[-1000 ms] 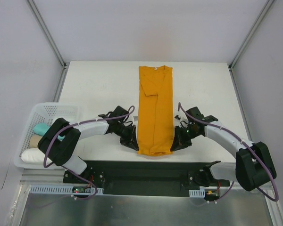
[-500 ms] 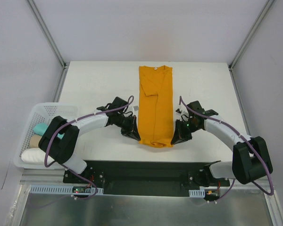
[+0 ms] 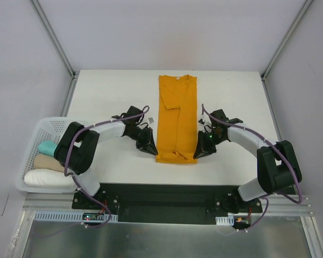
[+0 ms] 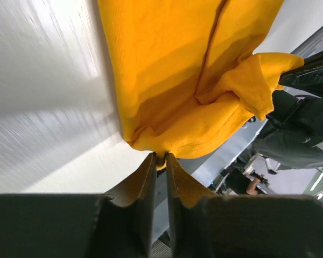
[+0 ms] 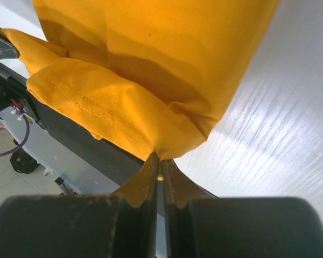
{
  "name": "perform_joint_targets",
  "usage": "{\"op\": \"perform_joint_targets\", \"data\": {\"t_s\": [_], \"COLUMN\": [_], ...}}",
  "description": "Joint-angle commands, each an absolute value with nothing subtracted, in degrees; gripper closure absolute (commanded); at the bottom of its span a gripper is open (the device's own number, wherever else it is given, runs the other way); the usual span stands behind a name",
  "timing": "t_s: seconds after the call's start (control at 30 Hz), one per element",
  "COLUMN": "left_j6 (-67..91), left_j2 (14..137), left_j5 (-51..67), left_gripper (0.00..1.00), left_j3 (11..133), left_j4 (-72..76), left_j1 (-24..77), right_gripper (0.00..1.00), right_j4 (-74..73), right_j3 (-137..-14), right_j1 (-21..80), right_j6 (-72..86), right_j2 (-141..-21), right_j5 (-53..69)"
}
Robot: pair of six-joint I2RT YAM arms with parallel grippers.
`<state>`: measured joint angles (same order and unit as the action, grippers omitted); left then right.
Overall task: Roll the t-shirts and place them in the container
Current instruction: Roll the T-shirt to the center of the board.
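Left wrist view: clamped, jaws all but closed, on the near-left hem corner of the orange t-shirt (image 4: 172, 70) with the left gripper (image 4: 160, 157). Pinched the near-right corner likewise with the right gripper (image 5: 159, 159). Lay as a long folded strip down the middle of the table (image 3: 113, 97), collar toward the far edge.

Left tool (image 3: 152, 150) and right tool (image 3: 197, 154) low, tips inward, jaws tight together.

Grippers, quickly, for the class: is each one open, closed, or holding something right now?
Left gripper: closed, pinching a near hem corner of the bright orange cloth t-shirt.
Right gripper: closed, pinching that shirt's other near hem corner.
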<state>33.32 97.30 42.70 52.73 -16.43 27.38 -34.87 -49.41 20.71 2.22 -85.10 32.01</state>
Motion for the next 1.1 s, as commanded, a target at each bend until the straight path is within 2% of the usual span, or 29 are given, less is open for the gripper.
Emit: {"op": "perform_joint_targets", "data": {"t_s": [0.0, 0.03, 0.13, 0.17, 0.2, 0.33, 0.43, 0.47, 0.53, 0.57, 0.6, 0.67, 0.77, 0.87, 0.93, 1.07], "left_j6": [31.82, 31.64, 30.15, 28.93, 27.87, 16.46, 0.66, -9.13, -15.88, -19.21, -19.94, -19.69, -16.63, -14.07, -15.19, -28.78], "left_j2": [99.22, 99.92, 100.11, 99.76, 99.06, 91.09, 83.1, 80.97, 75.62, 74.63, 74.18, 75.49, 79.79, 82.44, 82.71, 80.86], "left_j5": [41.31, 41.22, 40.96, 40.26, 39.82, 39.28, 40.6, 41.48, 42.72, 42.89, 43.41, 44.82, 45.0, 42.81, 40.79, 34.12], "left_gripper": [0.79, 0.76, 0.64, 0.64, 0.63, 0.57, 0.55, 0.55, 0.68, 0.9, 0.97, 1.0, 1.0, 0.89, 0.7, 0.52], "left_j3": [57.29, 58.0, 61.08, 61.78, 62.83, 62.76, 58.2, 56.53, 51.08, 49.59, 47.31, 46.32, 46.4, 46.41, 46.15, 43.78], "left_j4": [-17.4, -17.4, -17.75, -18.1, -18.89, -21.79, -21.8, -21.71, -21.27, -19.44, -18.29, -17.06, -15.47, -11.79, -8.97, -5.28], "left_j1": [26.19, 26.02, 25.23, 24.44, 24.09, 24.69, 28.11, 29.43, 32.41, 32.69, 32.78, 33.05, 34.19, 34.8, 35.77, 41.3], "right_gripper": [0.92, 0.91, 0.77, 0.69, 0.66, 0.59, 0.57, 0.57, 0.62, 0.7, 0.75, 0.85, 0.88, 0.89, 0.89, 0.89], "right_j4": [-34.19, -34.02, -33.75, -33.92, -34.36, -41.03, -44.82, -46.3, -46.58, -46.15, -45.88, -44.48, -43.25, -41.23, -38.69, -35.6], "right_j3": [-52.47, -53.25, -55.19, -57.11, -58.35, -64.24, -65.21, -65.39, -64.34, -63.55, -62.5, -59.69, -58.97, -59.41, -59.5, -59.41], "right_j1": [20.48, 20.39, 19.6, 18.56, 18.02, 17.66, 19.24, 19.77, 22.22, 23.45, 24.95, 28.64, 29.8, 29.62, 28.23, 22.86], "right_j6": [0.97, 0.79, 0.26, -1.22, -2.45, -15.79, -25.03, -26.27, -30.03, -32.06, -33.99, -38.4, -37.89, -35.7, -33.67, -26.11], "right_j2": [-87.53, -87.97, -88.86, -88.68, -88.33, -85.79, -83.15, -82.45, -81.48, -81.13, -80.6, -80.68, -83.57, -86.22, -88.05, -90.52], "right_j5": [30.59, 30.32, 28.22, 27.78, 27.69, 27.16, 30.05, 30.84, 34.09, 34.62, 34.8, 34.89, 36.29, 36.3, 35.86, 37.44]}}
